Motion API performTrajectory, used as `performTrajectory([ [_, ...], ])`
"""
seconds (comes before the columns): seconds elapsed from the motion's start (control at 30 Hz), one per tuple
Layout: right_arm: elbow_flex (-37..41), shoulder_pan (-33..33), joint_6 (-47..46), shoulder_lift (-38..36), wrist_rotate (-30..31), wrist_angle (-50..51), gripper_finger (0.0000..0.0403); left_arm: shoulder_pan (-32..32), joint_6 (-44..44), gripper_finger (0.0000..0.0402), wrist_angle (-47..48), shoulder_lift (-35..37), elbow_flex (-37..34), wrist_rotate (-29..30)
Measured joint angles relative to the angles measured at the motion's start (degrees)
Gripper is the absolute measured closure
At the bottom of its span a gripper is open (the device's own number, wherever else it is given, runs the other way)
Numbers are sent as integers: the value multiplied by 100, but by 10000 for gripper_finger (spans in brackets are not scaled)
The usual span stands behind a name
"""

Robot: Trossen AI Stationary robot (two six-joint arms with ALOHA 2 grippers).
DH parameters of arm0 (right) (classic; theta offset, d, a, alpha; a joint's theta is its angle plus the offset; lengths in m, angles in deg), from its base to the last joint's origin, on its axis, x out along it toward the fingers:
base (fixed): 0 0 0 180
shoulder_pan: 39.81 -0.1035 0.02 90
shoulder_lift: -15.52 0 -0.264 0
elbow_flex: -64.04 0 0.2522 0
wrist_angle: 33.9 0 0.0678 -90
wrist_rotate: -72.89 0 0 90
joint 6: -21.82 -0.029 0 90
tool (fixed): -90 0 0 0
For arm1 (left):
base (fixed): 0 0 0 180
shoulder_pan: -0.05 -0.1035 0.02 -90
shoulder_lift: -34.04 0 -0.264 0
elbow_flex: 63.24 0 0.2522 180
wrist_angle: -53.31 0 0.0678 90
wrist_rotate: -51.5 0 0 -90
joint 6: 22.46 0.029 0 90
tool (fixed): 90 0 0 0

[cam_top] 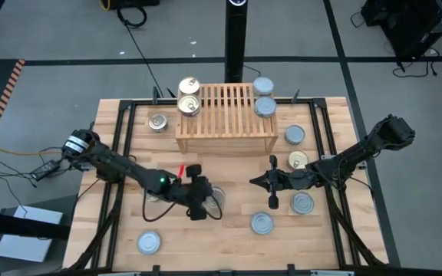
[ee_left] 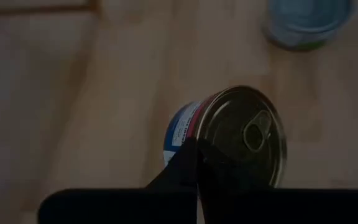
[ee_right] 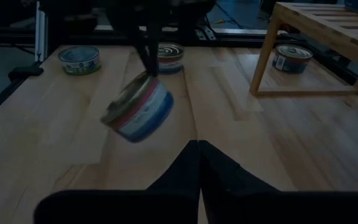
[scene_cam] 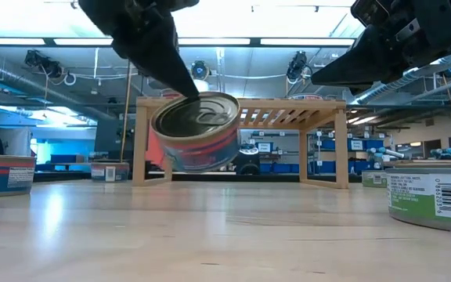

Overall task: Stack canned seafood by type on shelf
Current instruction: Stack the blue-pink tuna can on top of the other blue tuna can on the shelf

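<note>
While the wooden table (cam_top: 229, 230) spreads under everything, the shelf (cam_top: 225, 116) stands at its far middle, well beyond both sets of fingers, with two gold-lidded tins (cam_top: 189, 96) on its one end and two blue-silver tins (cam_top: 264, 96) on the other.

Next in size, the left gripper (cam_top: 202, 201) hangs over the near middle of the table, its fingers pinching a gold pull-tab tin (scene_cam: 196, 131) with a red and blue label. That tin is lifted clear of the tabletop and tilted, its lid turned partly sideways, as the low view shows; the shelf is behind it.

Facing it across a gap, the right gripper (cam_top: 272, 182) hovers well above the table with its fingers pressed together and nothing between them.

Smaller things lie scattered: loose tins rest on the table beside and behind the right gripper (cam_top: 302, 202), another blue-silver one (cam_top: 150, 243) sits near the front edge behind the left fingers, and one gold tin (cam_top: 157, 122) stands just beside the shelf.
</note>
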Motion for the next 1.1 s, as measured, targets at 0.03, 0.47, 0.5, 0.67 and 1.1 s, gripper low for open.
performTrajectory([
  [0.03, 0, 0, 0, 0, 0, 0, 385, 29, 78, 400, 35, -9, 0, 240],
  [0.47, -2, 0, -1, -2, 0, -46, 388, 541, 696, 401, -146, -408, -2, 2184],
  [0.5, -2, 0, -2, -2, 0, -52, 388, 563, 693, 401, -189, -493, -2, 2229],
  [0.67, -2, 0, -17, -2, -1, -52, 382, 638, 700, 401, -430, -956, -2, 2338],
  [1.1, -2, 0, -15, -2, -2, -89, 386, 642, 683, 401, -655, -764, 186, 2116],
])
